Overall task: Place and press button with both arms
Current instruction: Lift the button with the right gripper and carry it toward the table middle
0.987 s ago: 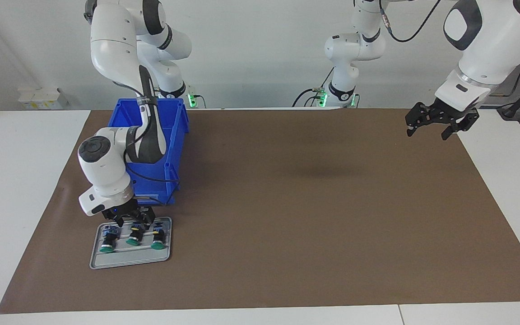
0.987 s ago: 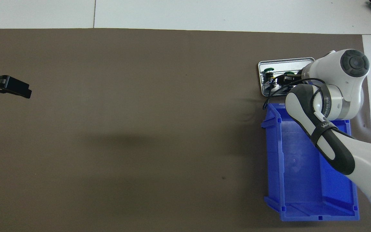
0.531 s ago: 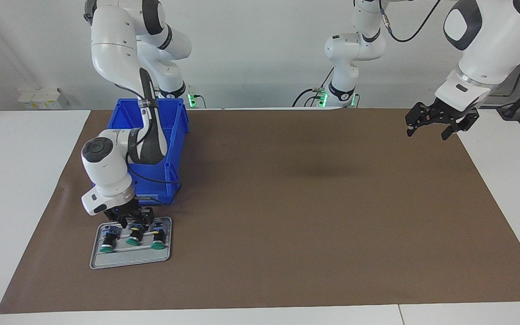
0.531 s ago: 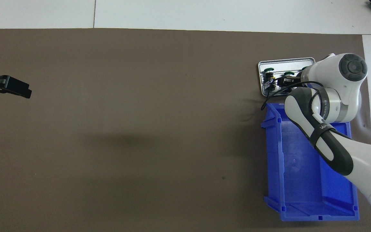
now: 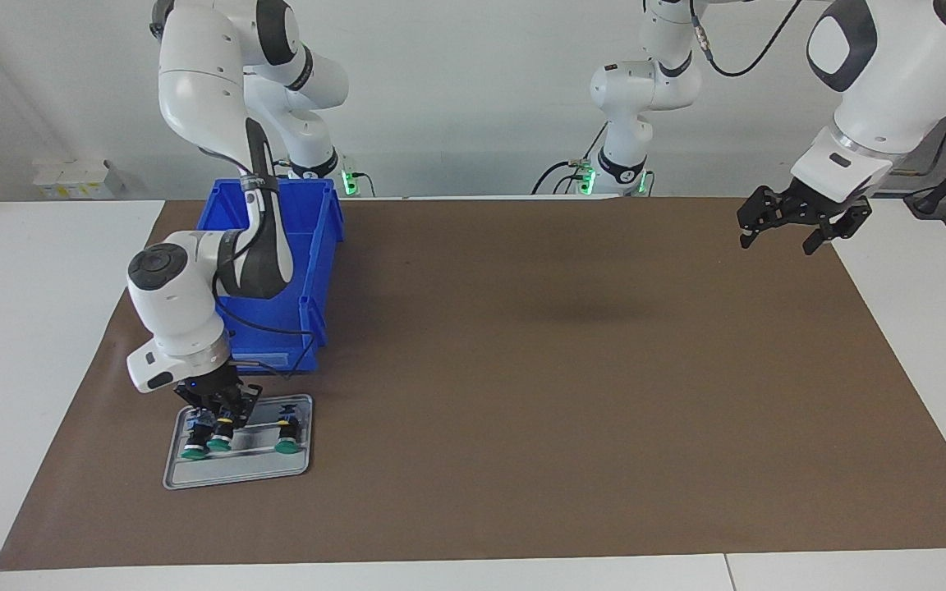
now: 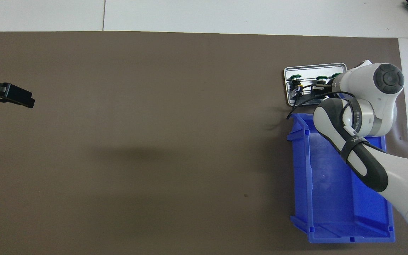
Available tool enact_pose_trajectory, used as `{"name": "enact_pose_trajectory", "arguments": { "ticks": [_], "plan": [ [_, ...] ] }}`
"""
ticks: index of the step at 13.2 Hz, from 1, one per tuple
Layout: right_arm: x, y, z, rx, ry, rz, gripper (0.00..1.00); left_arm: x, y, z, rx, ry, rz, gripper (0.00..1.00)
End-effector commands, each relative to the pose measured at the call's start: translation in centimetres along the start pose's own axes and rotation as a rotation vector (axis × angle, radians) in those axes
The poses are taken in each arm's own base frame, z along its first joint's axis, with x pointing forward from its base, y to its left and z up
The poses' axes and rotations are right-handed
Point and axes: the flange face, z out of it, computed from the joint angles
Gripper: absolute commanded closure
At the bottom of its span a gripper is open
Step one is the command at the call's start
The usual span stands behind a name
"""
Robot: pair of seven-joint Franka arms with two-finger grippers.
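While tray-borne, button (image 5: 222,431) between right fingers (image 5: 231,408)

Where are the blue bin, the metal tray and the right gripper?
blue bin (image 5: 321,271), facing view, on its side wall.
metal tray (image 5: 235,468), facing view, on its bare floor.
right gripper (image 5: 222,408), facing view, between its fingertips over the tray.

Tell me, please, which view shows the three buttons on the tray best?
The facing view: all three buttons show on the tray, green caps toward the camera, the right gripper shut on the middle button. The overhead view shows one button whole; the right arm hides most of the others.
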Motion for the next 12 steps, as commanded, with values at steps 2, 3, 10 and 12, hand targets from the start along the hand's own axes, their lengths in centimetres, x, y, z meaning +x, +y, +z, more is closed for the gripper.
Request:
{"name": "enact_pose_trajectory", "arguments": {
  "ticks": [2,3,10,12],
  "plan": [
    [2.9,-1.1,-7.3,-0.004,0.001,0.247,1.00,-0.6,-0.1,-0.1,-0.007,0.013,-0.012,0.00],
    [2.8,-2.3,-8.9,-0.003,0.005,0.355,1.00,-0.6,-0.1,-0.1,-0.007,0.013,-0.012,0.00],
    [-5.2,-20.7,-13.5,0.009,-0.045,1.096,1.00,-0.6,-0.1,-0.1,-0.007,0.015,-0.012,0.00],
    [-9.3,-27.1,-13.1,-0.006,-0.055,1.199,1.00,-0.6,-0.1,-0.1,-0.007,0.015,-0.012,0.00]
  ]
}}
